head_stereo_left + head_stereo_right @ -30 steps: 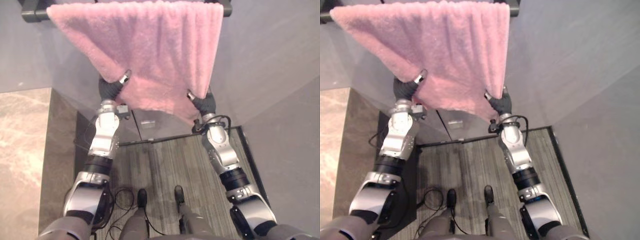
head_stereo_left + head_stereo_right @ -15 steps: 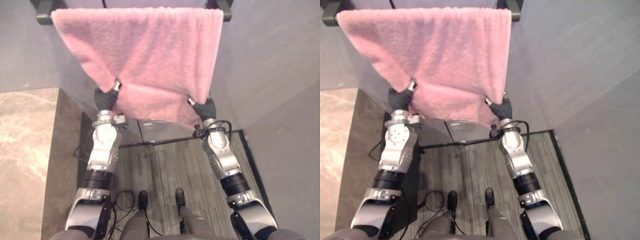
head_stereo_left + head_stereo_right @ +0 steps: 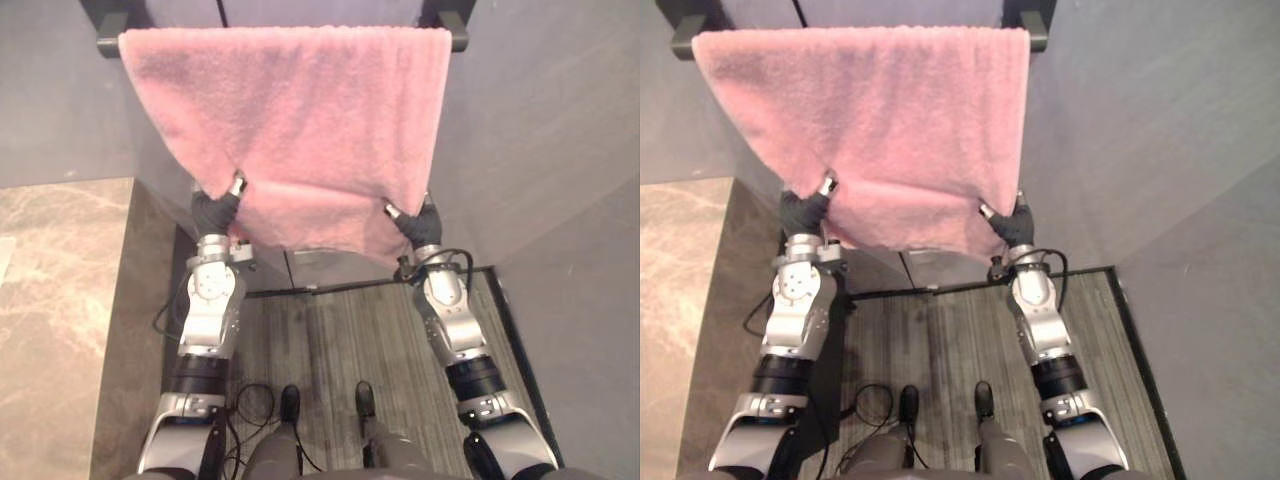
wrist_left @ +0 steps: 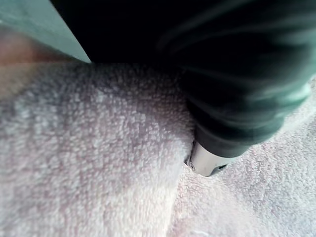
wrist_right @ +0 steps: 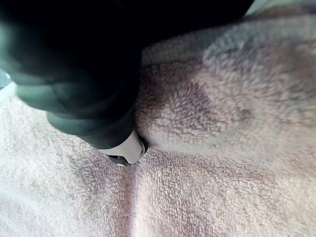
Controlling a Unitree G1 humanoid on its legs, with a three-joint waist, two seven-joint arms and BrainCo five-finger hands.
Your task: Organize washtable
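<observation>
A pink towel [image 3: 290, 110] hangs over a dark bar [image 3: 455, 42] on the grey wall in front of me. Its lower edge is pulled out towards me. My left hand [image 3: 215, 208] grips the lower left corner. My right hand [image 3: 420, 225] grips the lower right corner. In each wrist view a thumb [image 4: 207, 160] [image 5: 127, 148] presses into a fold of the terry cloth [image 4: 89, 163] [image 5: 222, 148]. The remaining fingers of both hands are hidden under the towel.
A brown marble counter [image 3: 50, 300] lies at the left, with a dark side panel [image 3: 150, 300] next to it. Grey walls close in ahead and at the right. Below the towel is a striped floor mat [image 3: 340, 330].
The whole picture has slid downward and the bar looks slightly further off, so the camera has moved. Both hands keep hold of the towel's lower corners.
</observation>
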